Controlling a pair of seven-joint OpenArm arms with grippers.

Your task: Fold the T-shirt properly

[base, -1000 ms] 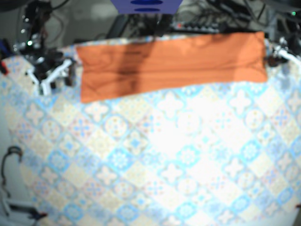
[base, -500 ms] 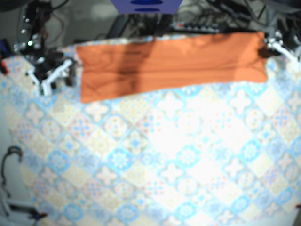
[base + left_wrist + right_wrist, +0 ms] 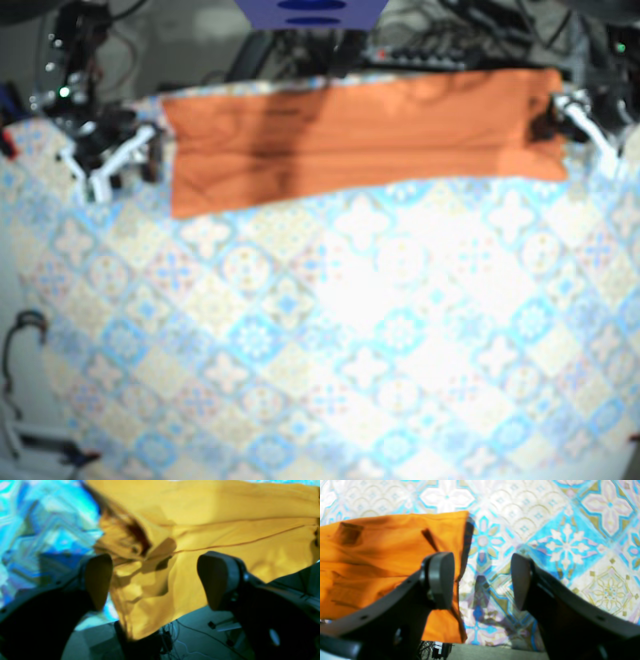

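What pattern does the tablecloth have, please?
Blue, cream and white floral tiles cover the tablecloth, clearest in the right wrist view.

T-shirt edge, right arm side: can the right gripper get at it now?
Likely yes. The right gripper is open and straddles the short edge of the T-shirt: one finger over fabric, the other over bare tablecloth. Nothing lies between.

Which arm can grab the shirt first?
Probably left: the left gripper is open over the T-shirt's rumpled end. The right gripper, open too, sits mostly over tablecloth beside the shirt.
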